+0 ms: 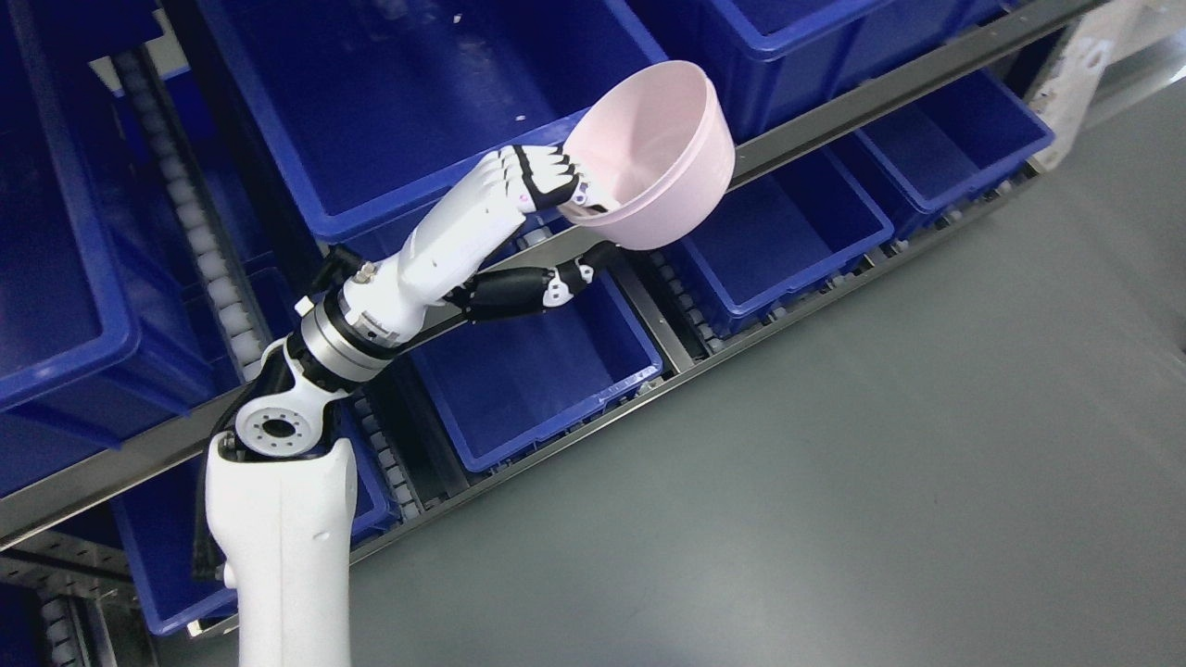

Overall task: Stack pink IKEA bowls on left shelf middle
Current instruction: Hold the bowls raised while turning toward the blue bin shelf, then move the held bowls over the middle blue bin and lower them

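I work in a warehouse or stockroom: deep blue plastic storage bins (389, 102) sit along tiered metal roller-track shelving (889, 88) above a smooth grey floor (880, 482).

The bowl (662, 157) looks smooth matt pink plastic, the bins (389, 102) glossy blue plastic, the shelf rail (834, 116) brushed metal, the floor (880, 463) smooth grey with a dull sheen.

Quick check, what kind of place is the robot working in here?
Likely a warehouse or stockroom: rows of blue plastic bins on a metal roller rack, over a bare grey floor. The left robot hand grips a pink bowl.
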Robot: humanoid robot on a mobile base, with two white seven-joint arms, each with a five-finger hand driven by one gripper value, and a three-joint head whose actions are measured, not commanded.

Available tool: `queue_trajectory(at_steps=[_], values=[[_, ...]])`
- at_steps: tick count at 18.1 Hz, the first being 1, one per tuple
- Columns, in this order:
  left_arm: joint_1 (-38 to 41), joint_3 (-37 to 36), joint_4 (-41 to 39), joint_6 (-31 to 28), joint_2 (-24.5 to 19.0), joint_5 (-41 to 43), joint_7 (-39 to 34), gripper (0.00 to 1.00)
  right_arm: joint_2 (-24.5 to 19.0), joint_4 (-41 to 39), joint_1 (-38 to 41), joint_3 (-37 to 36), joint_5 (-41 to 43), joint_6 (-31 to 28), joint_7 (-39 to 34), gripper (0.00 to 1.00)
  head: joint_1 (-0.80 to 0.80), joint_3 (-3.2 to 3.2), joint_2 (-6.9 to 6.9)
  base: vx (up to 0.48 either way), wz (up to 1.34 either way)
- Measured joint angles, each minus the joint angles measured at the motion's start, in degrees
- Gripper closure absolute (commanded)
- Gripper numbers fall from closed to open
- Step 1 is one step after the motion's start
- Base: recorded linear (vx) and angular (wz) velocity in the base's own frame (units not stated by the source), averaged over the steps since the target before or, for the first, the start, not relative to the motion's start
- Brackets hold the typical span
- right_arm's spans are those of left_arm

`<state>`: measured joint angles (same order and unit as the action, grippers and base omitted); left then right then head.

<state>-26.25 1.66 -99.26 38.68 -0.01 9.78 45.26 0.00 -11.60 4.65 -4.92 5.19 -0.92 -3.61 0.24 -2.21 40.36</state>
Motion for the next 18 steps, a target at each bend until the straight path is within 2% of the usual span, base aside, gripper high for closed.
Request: queue_trajectory(at_steps=[7,18], values=[[-8.3,-6.7,-1.1,-6.9,0.0,5.8,-0.1,0.94,0.0,0.0,0.0,0.0,0.0,0.0,0.5,0.00,0.00,0.00,0.00,0.064,0.23],[-11.5,-7.6,-1.7,-11.2,-3.0,9.0,1.8,0.93,0.0,0.0,0.0,0.0,0.0,0.0,0.1,0.00,0.00,0.00,0.00,0.113,0.23]])
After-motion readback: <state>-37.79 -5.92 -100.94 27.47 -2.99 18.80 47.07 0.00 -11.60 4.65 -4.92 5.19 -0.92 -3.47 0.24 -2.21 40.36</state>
